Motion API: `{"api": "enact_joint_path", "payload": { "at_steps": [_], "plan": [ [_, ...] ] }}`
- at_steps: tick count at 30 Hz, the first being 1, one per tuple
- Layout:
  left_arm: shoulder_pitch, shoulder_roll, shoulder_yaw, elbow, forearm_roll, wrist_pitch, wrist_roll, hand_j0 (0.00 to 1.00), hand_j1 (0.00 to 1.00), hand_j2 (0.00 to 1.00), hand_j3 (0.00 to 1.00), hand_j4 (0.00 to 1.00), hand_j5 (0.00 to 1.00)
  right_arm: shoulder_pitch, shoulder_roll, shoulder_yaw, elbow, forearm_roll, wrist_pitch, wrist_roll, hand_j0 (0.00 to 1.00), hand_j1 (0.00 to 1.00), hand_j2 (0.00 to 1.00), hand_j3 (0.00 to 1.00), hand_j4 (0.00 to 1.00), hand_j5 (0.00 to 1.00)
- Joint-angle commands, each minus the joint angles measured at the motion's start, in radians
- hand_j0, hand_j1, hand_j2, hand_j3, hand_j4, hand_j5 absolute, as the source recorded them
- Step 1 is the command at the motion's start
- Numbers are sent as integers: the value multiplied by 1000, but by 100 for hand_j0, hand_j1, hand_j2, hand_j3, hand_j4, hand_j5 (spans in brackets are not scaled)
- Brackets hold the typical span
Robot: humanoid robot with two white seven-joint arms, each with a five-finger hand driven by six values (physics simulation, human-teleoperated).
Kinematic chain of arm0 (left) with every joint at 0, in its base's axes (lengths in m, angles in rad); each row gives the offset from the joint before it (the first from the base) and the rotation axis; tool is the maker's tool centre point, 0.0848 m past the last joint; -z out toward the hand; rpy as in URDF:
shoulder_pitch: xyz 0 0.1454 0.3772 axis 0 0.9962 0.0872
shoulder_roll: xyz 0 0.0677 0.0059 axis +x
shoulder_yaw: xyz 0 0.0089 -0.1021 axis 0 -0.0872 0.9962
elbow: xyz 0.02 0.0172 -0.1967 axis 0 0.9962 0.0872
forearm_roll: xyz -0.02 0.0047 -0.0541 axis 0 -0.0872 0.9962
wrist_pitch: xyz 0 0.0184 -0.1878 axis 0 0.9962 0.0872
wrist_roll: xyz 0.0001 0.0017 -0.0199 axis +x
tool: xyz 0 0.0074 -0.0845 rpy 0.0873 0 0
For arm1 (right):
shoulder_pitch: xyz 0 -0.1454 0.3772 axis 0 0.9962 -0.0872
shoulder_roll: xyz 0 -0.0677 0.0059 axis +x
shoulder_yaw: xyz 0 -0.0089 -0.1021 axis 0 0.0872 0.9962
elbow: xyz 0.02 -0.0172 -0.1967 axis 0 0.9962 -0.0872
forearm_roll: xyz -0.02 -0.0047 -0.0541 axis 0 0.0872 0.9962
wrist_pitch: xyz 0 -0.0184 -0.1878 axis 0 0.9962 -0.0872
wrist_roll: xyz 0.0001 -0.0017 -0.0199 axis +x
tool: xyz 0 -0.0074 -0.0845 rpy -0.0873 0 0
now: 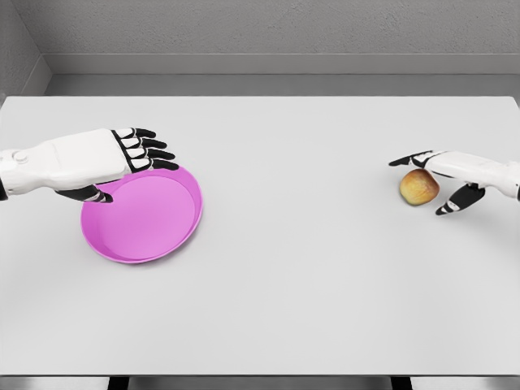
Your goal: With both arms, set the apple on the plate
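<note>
A yellow-red apple (419,187) rests on the white table at the right. My right hand (432,180) reaches in from the right edge, its fingers spread around the apple, one finger above it and the thumb below, not closed on it. A pink plate (158,231) lies on the left of the table. My left hand (134,166) hovers over the plate's upper left rim, fingers extended toward the right and holding nothing.
The white table (301,268) spans the whole view, with its far edge against a grey wall. Between the plate and the apple lies bare tabletop.
</note>
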Motion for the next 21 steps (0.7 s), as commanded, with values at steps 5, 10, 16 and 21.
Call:
{"api": "enact_joint_path", "payload": {
  "at_steps": [5, 10, 16, 21],
  "plan": [
    [0, 1, 0, 0, 7, 2, 1, 100, 100, 100, 100, 100, 100, -8, 8, -1, 25, 10, 3, 0, 100, 100, 100, 100, 100, 100],
    [0, 1, 2, 0, 5, 2, -1, 100, 100, 100, 100, 100, 100, -11, 10, -1, 25, 10, 3, 0, 100, 100, 100, 100, 100, 100],
    [0, 1, 2, 0, 5, 2, 1, 100, 100, 100, 100, 100, 100, -18, 10, -1, 31, 12, 3, 0, 100, 100, 100, 100, 100, 100],
    [0, 2, 0, 0, 5, 2, 1, 100, 100, 100, 100, 100, 100, -21, 27, -1, 36, 32, 3, 0, 91, 91, 91, 91, 91, 91]
  ]
}}
